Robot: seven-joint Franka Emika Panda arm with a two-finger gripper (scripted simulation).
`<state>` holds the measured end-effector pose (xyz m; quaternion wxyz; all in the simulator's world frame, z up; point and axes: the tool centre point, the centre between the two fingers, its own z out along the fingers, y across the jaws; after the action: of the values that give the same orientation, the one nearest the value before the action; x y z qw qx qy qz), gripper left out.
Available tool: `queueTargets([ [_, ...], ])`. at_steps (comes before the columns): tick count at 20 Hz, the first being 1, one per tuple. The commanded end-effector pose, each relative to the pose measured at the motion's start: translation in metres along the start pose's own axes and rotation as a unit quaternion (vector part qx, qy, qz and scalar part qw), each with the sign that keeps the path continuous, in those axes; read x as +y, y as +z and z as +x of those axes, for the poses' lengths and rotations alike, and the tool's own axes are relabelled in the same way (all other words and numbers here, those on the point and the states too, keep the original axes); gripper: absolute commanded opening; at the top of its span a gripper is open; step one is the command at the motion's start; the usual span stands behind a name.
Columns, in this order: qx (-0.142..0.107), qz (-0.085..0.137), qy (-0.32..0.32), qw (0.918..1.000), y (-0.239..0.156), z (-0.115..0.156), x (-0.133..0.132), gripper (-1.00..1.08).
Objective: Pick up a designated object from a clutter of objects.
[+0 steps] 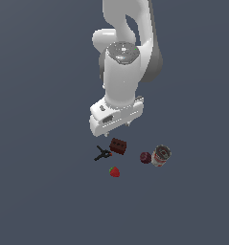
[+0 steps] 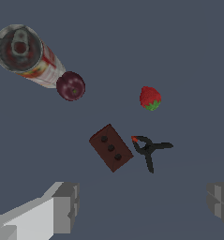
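While unobstructed above, block (image 2: 110,147) just beside clamp (image 2: 148,149)

The gripper (image 2: 141,206) fingers (image 2: 66,206) are cut off by the wrist view's edges.

No readable text, brand, number or sign anywhere. Red-and-white label on the can (image 2: 31,58) too blurred to make out; nothing printed elsewhere.

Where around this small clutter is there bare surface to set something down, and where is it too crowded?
Bare surface surrounds the cluster, widest beyond the strawberry. A smaller gap lies between the block and the plum. Crowded: clamp beside block; plum against can.
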<state>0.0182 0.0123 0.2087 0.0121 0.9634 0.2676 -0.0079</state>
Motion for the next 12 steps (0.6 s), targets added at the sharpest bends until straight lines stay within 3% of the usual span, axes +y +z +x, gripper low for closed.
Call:
queueTargets([
  [1,0.001,0.000,-0.035,0.9994,0.014,0.001,-0.001,1.00],
  [6,0.003,0.001,-0.102,0.9947,0.043,0.001,-0.003,1.00],
  [12,0.006,0.003,-0.183,0.9831,0.076,-0.001,-0.008,1.00],
])
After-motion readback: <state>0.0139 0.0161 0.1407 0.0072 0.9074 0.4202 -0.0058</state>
